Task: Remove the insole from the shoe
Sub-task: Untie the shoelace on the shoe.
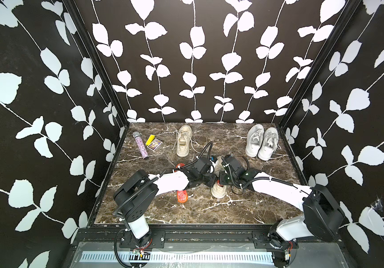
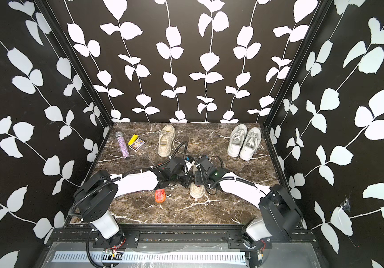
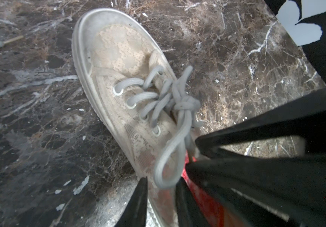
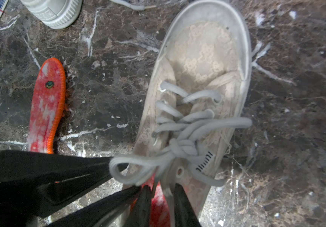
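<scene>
A beige lace shoe (image 1: 218, 191) (image 2: 196, 190) stands mid-table, toe towards the back edge, its laces knotted. A red insole (image 3: 203, 196) (image 4: 159, 204) shows inside its opening. Both grippers meet over that opening. My left gripper (image 3: 162, 179) has its jaws astride one side wall of the shoe (image 3: 130, 82), one finger outside and one inside, still open. My right gripper (image 4: 162, 185) straddles the opposite wall of the shoe (image 4: 201, 64). Its inner finger lies on the insole. In both top views the wrists hide the fingertips.
A second red-orange insole (image 1: 182, 196) (image 4: 48, 106) lies loose on the marble left of the shoe. At the back stand another beige shoe (image 1: 183, 143), a pair of white sneakers (image 1: 261, 142), a glittery microphone (image 1: 142, 145) and small boxes (image 1: 153, 142).
</scene>
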`<state>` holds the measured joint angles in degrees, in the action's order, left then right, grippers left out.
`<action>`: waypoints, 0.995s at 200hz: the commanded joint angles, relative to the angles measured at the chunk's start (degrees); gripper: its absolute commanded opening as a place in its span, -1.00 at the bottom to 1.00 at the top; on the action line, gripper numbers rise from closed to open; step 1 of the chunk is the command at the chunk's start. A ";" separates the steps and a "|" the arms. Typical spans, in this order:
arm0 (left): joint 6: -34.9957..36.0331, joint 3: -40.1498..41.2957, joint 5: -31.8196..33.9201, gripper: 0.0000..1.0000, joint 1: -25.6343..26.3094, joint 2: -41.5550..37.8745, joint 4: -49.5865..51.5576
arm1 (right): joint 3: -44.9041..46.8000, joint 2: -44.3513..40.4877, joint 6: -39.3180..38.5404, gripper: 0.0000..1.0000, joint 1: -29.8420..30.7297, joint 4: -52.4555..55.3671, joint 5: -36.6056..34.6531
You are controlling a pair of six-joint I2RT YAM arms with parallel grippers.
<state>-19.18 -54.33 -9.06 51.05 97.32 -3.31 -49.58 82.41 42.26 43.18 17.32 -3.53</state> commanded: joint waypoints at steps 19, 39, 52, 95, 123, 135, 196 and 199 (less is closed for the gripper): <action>0.38 -0.87 0.43 -0.57 0.28 0.19 -0.29 | -1.00 -4.45 0.44 -0.56 0.77 0.15 -1.81; 0.54 -1.14 0.19 -0.61 0.28 0.57 -0.42 | 1.17 -4.34 1.76 -0.60 0.78 -5.55 3.36; 0.62 -1.20 0.27 -0.65 0.33 0.50 -0.29 | 1.26 -3.15 2.77 -0.61 0.77 -6.73 4.46; 0.72 -0.61 0.61 -0.76 0.28 -0.22 -0.03 | -0.53 0.20 3.01 -0.67 0.77 -3.13 1.09; 0.51 -0.44 0.71 -0.83 0.30 -0.03 -0.12 | -0.58 -0.16 3.04 -0.70 0.79 -1.59 -0.92; 0.45 -0.52 0.79 -0.86 0.29 0.05 -0.20 | -0.26 -0.77 3.14 -0.70 0.85 -1.41 -1.50; 0.33 -0.69 1.06 -0.96 0.29 0.19 -0.25 | 0.86 -4.03 2.54 -0.68 1.05 -0.53 -4.30; 0.37 -0.64 1.02 -0.96 0.28 0.21 -0.21 | 0.84 -4.08 2.48 -0.68 1.03 -0.30 -4.66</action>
<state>-19.03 -54.35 -8.99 51.31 97.76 -3.38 -49.43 80.23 44.51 43.83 15.44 -4.49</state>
